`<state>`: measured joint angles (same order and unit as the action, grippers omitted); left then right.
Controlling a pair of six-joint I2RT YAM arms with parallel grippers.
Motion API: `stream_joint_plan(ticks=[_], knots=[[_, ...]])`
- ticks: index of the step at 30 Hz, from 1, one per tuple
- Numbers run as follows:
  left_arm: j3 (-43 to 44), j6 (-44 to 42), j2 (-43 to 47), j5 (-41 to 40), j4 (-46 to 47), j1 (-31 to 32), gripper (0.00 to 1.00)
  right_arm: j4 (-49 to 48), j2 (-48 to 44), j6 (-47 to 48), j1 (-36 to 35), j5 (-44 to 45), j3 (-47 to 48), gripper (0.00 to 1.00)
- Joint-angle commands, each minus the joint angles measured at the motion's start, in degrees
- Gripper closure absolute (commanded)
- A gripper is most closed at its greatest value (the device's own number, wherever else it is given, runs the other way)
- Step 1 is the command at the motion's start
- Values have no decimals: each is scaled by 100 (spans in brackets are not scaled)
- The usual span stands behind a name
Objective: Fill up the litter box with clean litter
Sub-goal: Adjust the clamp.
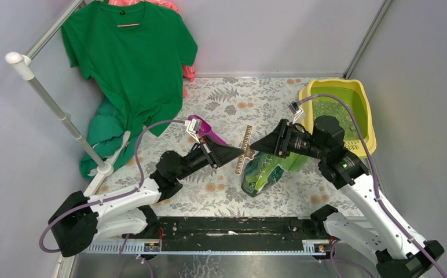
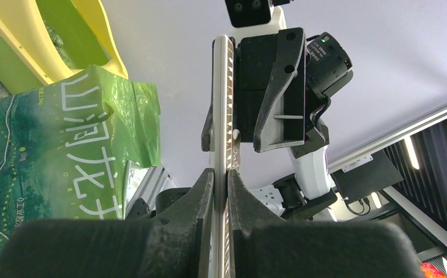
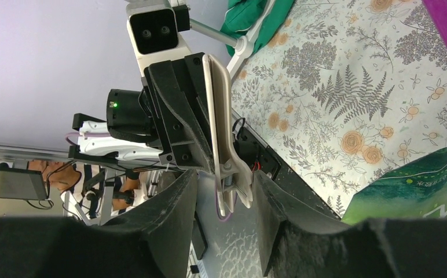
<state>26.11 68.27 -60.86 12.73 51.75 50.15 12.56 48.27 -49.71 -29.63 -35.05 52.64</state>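
Observation:
The yellow litter box (image 1: 365, 98) stands at the back right with green clean litter (image 1: 329, 109) inside; its corner also shows in the left wrist view (image 2: 13, 43). A green printed bag (image 1: 264, 169) (image 2: 53, 150) (image 3: 418, 194) lies on the floral table in front of it. A long pale bag clip (image 1: 245, 149) (image 2: 223, 104) (image 3: 218, 133) hangs between the two arms. My left gripper (image 1: 237, 154) (image 2: 222, 180) is shut on the clip. My right gripper (image 1: 256, 145) (image 3: 224, 200) is open, its fingers either side of the clip's end with gaps.
A purple scoop (image 1: 204, 128) (image 3: 446, 23) lies on the table behind the left arm. A green T-shirt (image 1: 131, 63) hangs on a white rack (image 1: 53, 104) at the back left. Grey walls close the cell at the left, back and right.

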Motion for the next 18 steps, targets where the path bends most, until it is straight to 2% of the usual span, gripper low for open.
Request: stream_joint_plan(ticks=[1, 10, 18], knots=[[-104, -13, 66, -254, 232, 15, 90, -388, -66, -95, -40, -148, 72, 54], [-127, 78, -30, -351, 410, 17, 91, -397, -20, -91, -40, -263, -20, 50], [-111, 151, -201, -361, 585, 12, 91, -446, -2, -109, -44, -367, -104, 51]])
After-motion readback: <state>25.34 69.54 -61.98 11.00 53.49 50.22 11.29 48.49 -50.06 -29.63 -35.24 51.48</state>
